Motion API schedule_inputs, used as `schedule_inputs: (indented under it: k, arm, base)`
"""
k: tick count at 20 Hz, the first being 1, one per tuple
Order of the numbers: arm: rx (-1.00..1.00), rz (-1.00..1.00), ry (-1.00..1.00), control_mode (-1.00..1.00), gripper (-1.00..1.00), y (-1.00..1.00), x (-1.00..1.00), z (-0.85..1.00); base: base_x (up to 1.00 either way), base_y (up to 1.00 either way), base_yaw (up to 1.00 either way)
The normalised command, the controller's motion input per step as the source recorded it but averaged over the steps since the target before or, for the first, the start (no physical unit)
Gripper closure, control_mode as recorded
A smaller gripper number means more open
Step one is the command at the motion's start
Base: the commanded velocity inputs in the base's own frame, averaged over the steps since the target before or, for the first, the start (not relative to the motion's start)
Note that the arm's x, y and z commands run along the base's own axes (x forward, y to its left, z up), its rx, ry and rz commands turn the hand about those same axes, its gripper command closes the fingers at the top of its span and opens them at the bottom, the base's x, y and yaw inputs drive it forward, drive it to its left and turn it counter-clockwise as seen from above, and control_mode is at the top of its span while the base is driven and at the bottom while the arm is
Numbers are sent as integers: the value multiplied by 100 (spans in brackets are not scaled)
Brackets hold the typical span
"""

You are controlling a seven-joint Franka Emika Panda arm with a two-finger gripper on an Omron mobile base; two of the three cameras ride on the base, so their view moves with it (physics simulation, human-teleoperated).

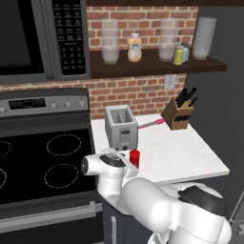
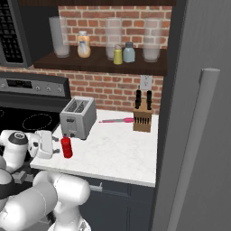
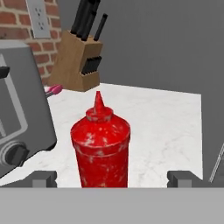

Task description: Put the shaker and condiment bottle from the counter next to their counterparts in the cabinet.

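- Toaster sits just left of the red condiment bottle in hand view, pretty close. If the left finger swings wide on approach it prob clips the toaster body instead of clearing it.
- Gripper is spread all the way open w/ nothing held, bottle between the two tips but not touched yet. Bottle stands upright near the front edge of the counter. Push fwd too hard before closing = it tips or slides, imo the main risk.
- Shaker (yellow-green) looks already up in the cabinet beside the pale blue shaker; peach-orange bottle is further left btw glass jars. Tight gap there, so dropping the red one next to it could knock a jar.
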Motion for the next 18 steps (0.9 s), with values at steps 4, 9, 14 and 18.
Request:
schedule_inputs:
  k: [4, 9, 14, 18]
  arm:
    - [3, 0, 0, -100, -100, -27, 0, 0]
    - [4, 0, 0, -100, -100, -31, 9, 0]
    - [2, 0, 1, -100, -100, -23, 21, -5]
    - [0, 0, 0, -100, 100, -7, 14, -13]
  base:
    - [0, 0, 0]
    - [0, 0, 0]
    - [0, 0, 0]
    - [0, 0, 0]
